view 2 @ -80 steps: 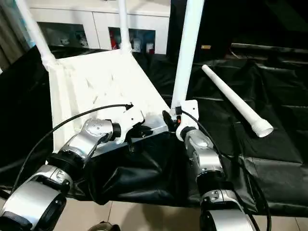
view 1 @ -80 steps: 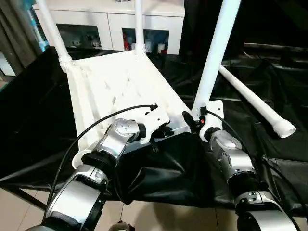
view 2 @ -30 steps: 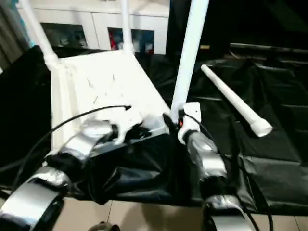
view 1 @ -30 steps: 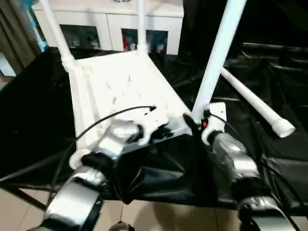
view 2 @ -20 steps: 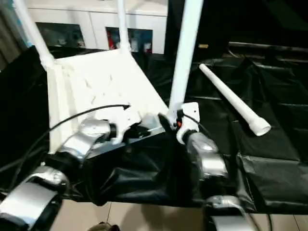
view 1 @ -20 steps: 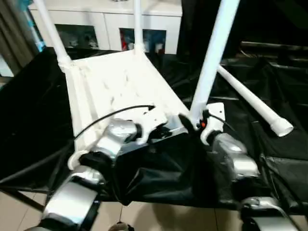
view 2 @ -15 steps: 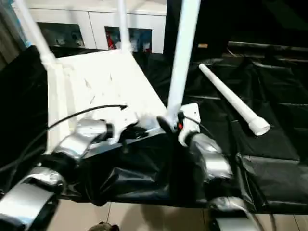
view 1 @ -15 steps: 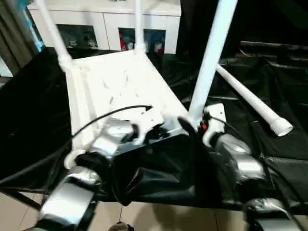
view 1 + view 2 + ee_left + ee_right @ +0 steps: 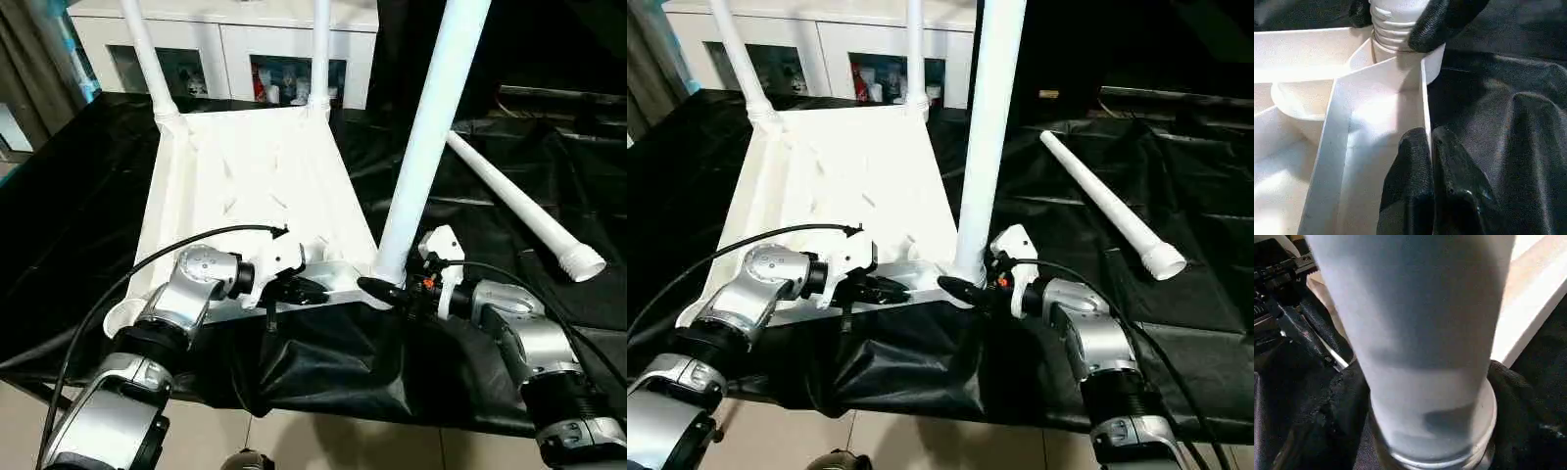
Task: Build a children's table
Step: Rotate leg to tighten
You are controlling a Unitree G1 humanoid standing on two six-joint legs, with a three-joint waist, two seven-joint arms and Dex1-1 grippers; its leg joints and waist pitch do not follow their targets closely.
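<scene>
Black-covered work table (image 9: 78,225) | white cabinet (image 9: 225,39) behind | children's table (image 9: 255,186) upturned

Both silver forearms reach forward and angle inward toward each other. The left claw (image 9: 306,290) is pinched tight, fingers pressed together and pointing right. The right claw (image 9: 377,290) points left, its fingers spread.

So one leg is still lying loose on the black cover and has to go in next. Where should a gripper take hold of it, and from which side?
Grip the loose leg on its plain round shaft, near the middle, coming down from above with the jaws across its width. It lies flat on the black cover with bare space on both sides, so fingers can probably straddle it. Avoid the ribbed, flared end, which likely seats in the tabletop's empty corner socket.
</scene>
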